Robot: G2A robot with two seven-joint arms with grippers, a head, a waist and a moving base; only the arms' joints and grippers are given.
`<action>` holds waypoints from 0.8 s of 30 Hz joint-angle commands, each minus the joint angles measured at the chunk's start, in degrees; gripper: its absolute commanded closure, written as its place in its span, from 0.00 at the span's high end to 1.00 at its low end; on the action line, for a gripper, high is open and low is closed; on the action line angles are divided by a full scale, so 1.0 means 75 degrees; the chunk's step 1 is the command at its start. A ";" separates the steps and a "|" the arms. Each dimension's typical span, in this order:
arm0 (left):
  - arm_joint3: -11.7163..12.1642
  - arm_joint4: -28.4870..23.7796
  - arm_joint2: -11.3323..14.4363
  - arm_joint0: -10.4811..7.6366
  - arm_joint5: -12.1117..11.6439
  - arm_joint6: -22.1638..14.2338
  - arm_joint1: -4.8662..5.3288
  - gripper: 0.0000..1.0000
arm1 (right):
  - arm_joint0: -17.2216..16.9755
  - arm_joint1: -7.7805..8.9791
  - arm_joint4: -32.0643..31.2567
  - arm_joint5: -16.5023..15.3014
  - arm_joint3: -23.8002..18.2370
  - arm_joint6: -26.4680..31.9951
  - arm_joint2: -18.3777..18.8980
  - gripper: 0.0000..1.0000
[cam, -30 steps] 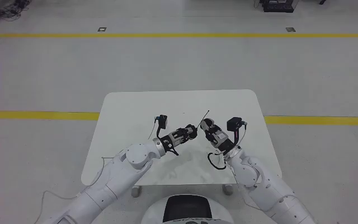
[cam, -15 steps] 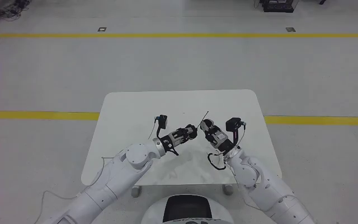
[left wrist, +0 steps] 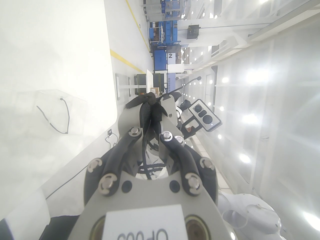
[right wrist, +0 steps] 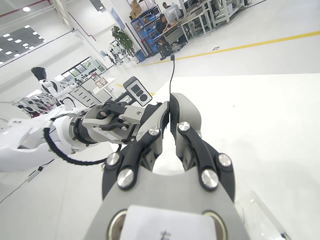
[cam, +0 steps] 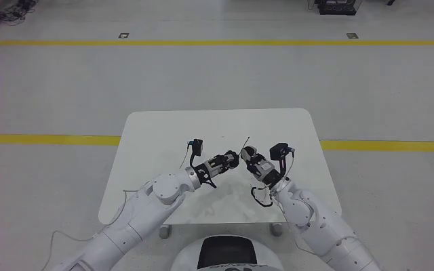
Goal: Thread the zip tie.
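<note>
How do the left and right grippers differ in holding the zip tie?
The zip tie sticks straight out beyond the right gripper; in the left gripper its strand runs back toward the palm. The left gripper points rightward, the right gripper leftward. Both are shut on it.

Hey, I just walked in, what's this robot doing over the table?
Both arms meet above the white table, working on one black zip tie. The right gripper has its jaws shut on the tie, whose free end sticks out past them with the head at its tip. The left gripper sits right against it, jaws shut on a thin black strand, seemingly the same tie. No closed loop is visible yet.
</note>
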 commanded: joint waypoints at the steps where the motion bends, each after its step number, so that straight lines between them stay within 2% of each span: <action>1: 0.0000 0.0000 0.0000 0.0000 0.0000 0.0000 0.0000 0.00 | -0.0004 -0.0004 -0.0036 0.0000 0.0002 0.0006 0.0002 0.00; 6: 0.0000 0.0000 0.0000 0.0000 0.0000 0.0000 0.0000 0.00 | -0.0010 -0.0015 -0.0118 0.0000 -0.0015 0.0071 -0.0021 0.00; 7: 0.0000 0.0000 0.0000 0.0000 0.0000 0.0000 0.0000 0.00 | -0.0010 -0.0015 -0.0121 0.0000 -0.0020 0.0090 -0.0021 0.14; 8: 0.0000 0.0000 0.0000 0.0000 0.0000 0.0000 0.0000 0.00 | -0.0020 -0.0015 -0.0093 0.0000 -0.0017 0.0088 -0.0008 0.93; 9: 0.0000 0.0000 0.0000 0.0000 0.0000 0.0000 0.0000 0.00 | -0.0033 -0.0013 -0.0059 0.0000 -0.0025 0.0088 0.0015 1.00; 14: 0.0000 0.0000 0.0000 0.0000 0.0000 0.0000 0.0000 0.00 | -0.0248 0.0081 0.0076 0.0000 -0.0284 0.0174 0.0305 1.00; 17: 0.0000 0.0000 0.0000 0.0000 0.0000 0.0000 0.0000 0.00 | -0.0478 0.0231 0.0746 0.0000 -0.0678 0.0606 0.0519 1.00; 24: 0.0000 0.0000 0.0000 0.0000 0.0000 0.0000 0.0000 0.00 | -0.0478 0.0231 0.0746 0.0000 -0.0678 0.0606 0.0519 1.00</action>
